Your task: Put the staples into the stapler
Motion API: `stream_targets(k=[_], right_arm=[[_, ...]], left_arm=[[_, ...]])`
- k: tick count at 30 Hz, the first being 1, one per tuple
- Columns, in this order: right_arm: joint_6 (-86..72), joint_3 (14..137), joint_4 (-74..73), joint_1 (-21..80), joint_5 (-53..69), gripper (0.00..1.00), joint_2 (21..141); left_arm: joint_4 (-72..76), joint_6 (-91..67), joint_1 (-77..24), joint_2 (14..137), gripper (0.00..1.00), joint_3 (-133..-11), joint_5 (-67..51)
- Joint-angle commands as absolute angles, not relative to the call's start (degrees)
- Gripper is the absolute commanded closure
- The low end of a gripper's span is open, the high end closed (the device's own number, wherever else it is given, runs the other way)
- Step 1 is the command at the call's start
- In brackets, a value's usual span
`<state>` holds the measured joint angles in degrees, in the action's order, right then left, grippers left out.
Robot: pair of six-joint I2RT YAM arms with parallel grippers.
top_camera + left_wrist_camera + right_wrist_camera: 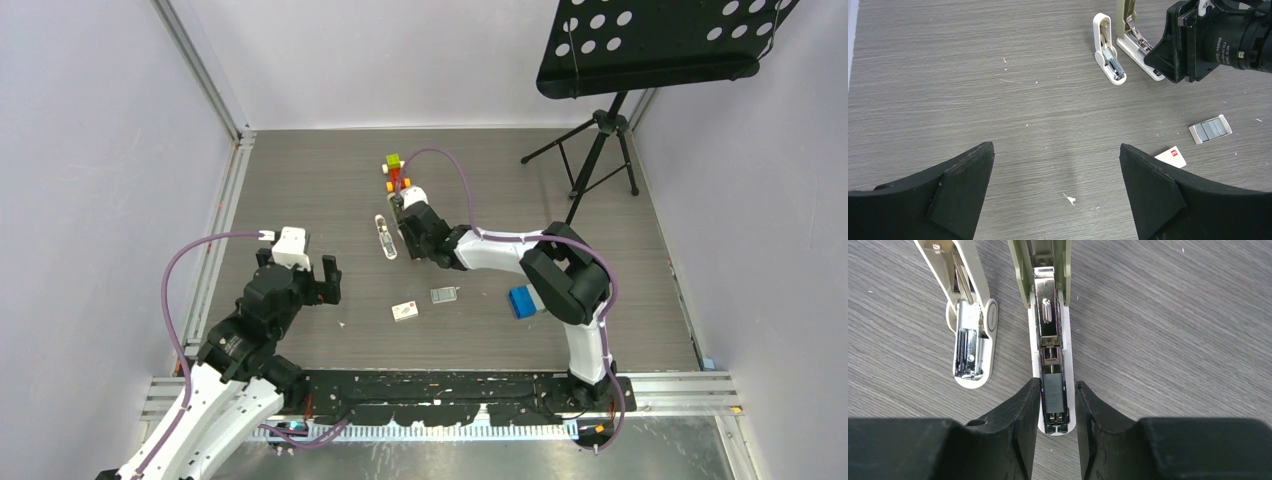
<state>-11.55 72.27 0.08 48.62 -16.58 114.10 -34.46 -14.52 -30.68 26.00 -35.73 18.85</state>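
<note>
My right gripper (1057, 386) flanks the stapler (1047, 315) with narrowed fingers; whether it's clamping, I can't tell. The staples (1053, 394) between my tips are probably light and brittle, so pinch their long sides gently.

stapler (1047, 315) opened flat | staples (1053, 390) grey block in its channel

The stapler (1050, 340) runs off the top edge in both wrist views; from the left wrist the right gripper (1058, 385) hides one end. The carton (1173, 156) sits partly behind a left gripper (1056, 145) finger, its mark unreadable.
</note>
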Motion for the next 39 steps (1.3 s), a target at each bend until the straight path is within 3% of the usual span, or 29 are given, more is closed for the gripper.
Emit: stream_targets(k=[1,6,17,24,31,39], right_arm=[[-12.0,70.8,2.7,49.1,-17.3,0.65,111.1],[-11.7,68.8,3.9,49.6,-18.2,0.71,110.2],[-10.8,64.1,5.5,50.2,-16.9,0.99,105.8],[-10.2,59.4,7.0,50.2,-12.6,1.0,101.7],[-8.2,55.2,5.9,50.3,-8.2,1.0,92.4],[1.5,52.6,8.1,50.2,-5.2,1.0,91.8]], left_arm=[[-31.8,-14.0,-30.4,26.3,0.01,-35.7,18.5],[-31.9,-14.0,-30.3,26.0,0.01,-35.7,18.5],[-32.0,-13.9,-30.3,25.1,0.01,-35.5,18.3],[-31.6,-12.5,-30.3,25.0,0.01,-35.2,15.9],[-26.5,-9.4,-30.3,25.4,0.01,-34.9,4.9],[-16.0,-13.5,-30.3,35.2,0.01,-36.2,0.3]])
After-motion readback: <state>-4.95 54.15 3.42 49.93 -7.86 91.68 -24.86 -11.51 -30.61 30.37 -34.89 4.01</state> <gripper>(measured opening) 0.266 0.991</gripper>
